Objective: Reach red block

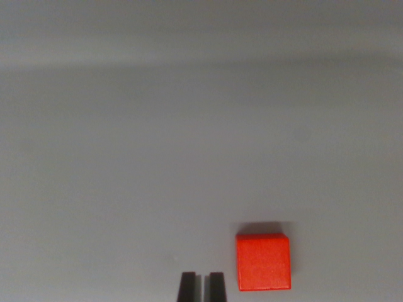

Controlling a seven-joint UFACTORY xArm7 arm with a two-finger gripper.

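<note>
The hand (202, 286) has its fingers pressed almost together and holds nothing, because the red block (263, 262) lies beside it at 3 o'clock on the worktop (157, 157), not yet reached.

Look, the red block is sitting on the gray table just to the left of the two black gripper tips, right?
Not quite. In the wrist view the red block sits on the gray table just to the wrist view's right of the two black tips of the gripper, not the left. The tips stand close together and do not touch the block.
</note>
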